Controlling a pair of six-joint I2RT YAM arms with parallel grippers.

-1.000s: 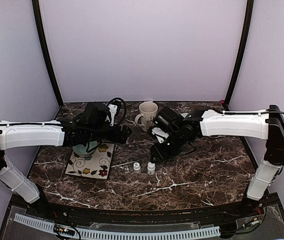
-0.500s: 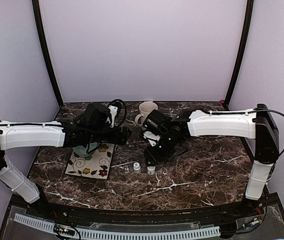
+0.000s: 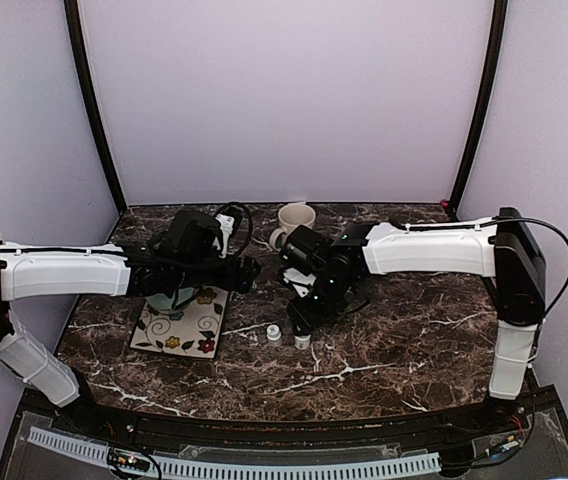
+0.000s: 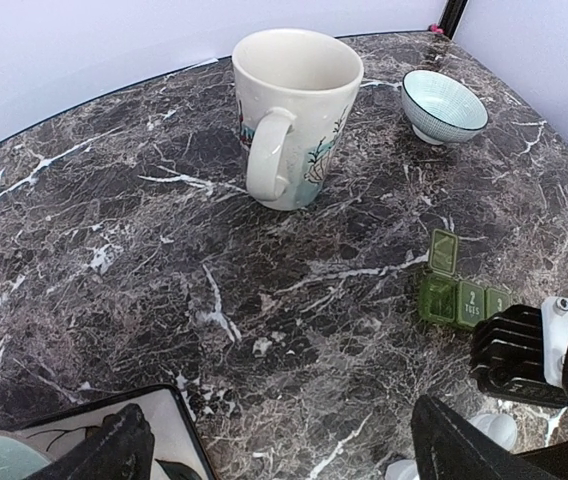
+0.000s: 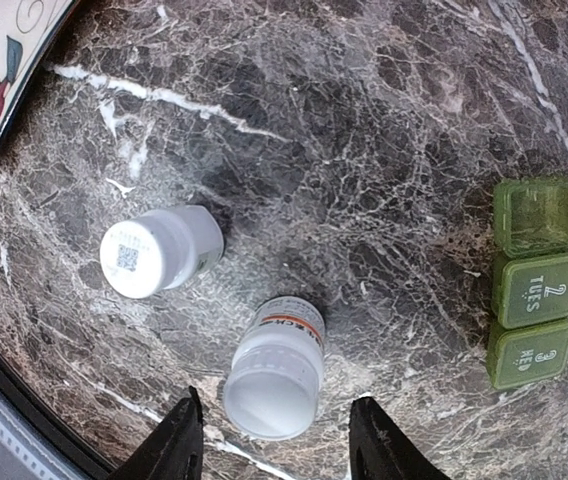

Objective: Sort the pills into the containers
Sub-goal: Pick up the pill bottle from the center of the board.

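Two small white pill bottles stand on the marble. One (image 5: pixel 159 250) has a printed code on its top. The other (image 5: pixel 276 370) has an orange-banded label and a pale translucent top. My right gripper (image 5: pixel 277 400) hangs open over this second bottle, one finger on each side, not touching it. In the top view the bottles (image 3: pixel 274 335) (image 3: pixel 303 340) sit just under that gripper (image 3: pixel 299 318). The containers, a dark green three-compartment strip (image 5: pixel 534 300) (image 4: pixel 461 298), lie to the right with one end lid up. My left gripper (image 4: pixel 282 415) is open over bare marble. No pills show.
A cream mug (image 4: pixel 294 110) and a small pale blue bowl (image 4: pixel 444 105) stand at the back. A floral tray (image 3: pixel 182 325) with a teal cup (image 3: pixel 169 298) lies under my left arm. The table's front edge runs close in front of the bottles.
My right arm has swung left and toward the front, ending over the bottles, and its jaws have narrowed a little. The left arm has stayed still.
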